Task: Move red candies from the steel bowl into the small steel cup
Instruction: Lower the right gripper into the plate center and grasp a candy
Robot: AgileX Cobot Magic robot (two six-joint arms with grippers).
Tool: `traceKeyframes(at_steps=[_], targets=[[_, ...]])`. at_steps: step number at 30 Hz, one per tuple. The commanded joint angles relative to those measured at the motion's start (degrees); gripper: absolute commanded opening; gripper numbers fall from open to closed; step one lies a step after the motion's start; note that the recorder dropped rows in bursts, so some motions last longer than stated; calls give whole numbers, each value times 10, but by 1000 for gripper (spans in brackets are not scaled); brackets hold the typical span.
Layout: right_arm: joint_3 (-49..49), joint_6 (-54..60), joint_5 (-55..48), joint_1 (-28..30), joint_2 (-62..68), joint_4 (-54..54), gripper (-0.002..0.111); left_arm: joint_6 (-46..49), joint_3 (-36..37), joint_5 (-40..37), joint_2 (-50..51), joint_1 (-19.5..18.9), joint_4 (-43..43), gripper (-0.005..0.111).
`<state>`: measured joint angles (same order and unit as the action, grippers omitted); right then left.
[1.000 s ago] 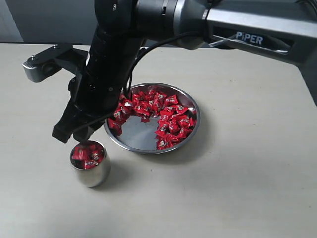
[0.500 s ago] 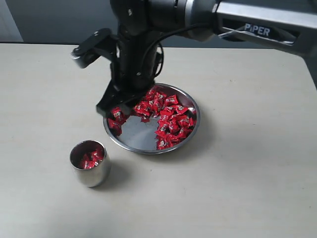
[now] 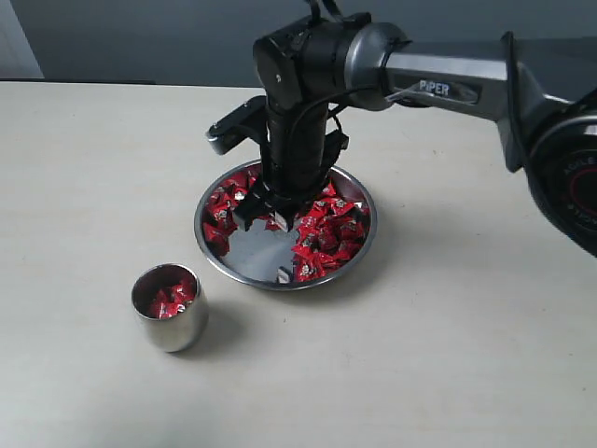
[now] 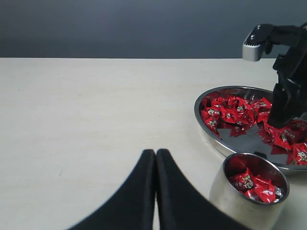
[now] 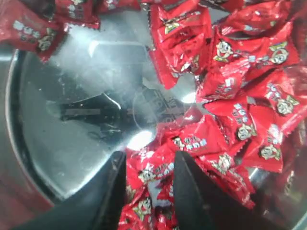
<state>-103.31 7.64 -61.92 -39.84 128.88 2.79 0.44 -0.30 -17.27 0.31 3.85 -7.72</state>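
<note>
The steel bowl [image 3: 280,286] holds many red candies [image 3: 328,230] around a bare mirror patch. My right gripper [image 3: 268,222] points down into the bowl and stands open. Its fingers are still above the red candies [image 5: 151,173] at the edge of the heap, and the bowl's bare bottom [image 5: 72,115] lies beside them. The small steel cup [image 3: 172,323] stands upright in front of the bowl to the left, with a few red candies [image 3: 168,297] inside. My left gripper [image 4: 156,152] is shut and empty, over the table beside the cup [image 4: 235,203]. It is out of the exterior view.
The right arm [image 3: 438,84] reaches in from the right above the table. The pale tabletop [image 3: 448,355] spreads around the bowl and the cup. From the left wrist, the bowl's rim [image 4: 211,140] shows just behind the cup.
My right gripper has swung from above the cup to the right and come down to above the candies in the bowl. The cup and bowl have stayed put.
</note>
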Motion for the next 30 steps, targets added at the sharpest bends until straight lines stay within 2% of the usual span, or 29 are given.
traceKeyframes(at_steps=[1,8,17,19,20,22,30], targets=[[2,-6,15,4,23,28,34,0,3,7,-3,-3,0,0],[2,-53,37,5,46,107,34,0,3,7,-3,-3,0,0],[2,-61,43,5,65,110,33,0,3,7,-3,-3,0,0],[2,-61,36,5,66,109,25,0,3,6,-3,-3,0,0],[2,-61,32,5,66,109,10,0,3,6,-3,-3,0,0],[2,-62,32,5,63,109,-1,0,3,6,-3,-3,0,0],[2,-49,53,4,5,46,-1,0,3,6,-3,-3,0,0]])
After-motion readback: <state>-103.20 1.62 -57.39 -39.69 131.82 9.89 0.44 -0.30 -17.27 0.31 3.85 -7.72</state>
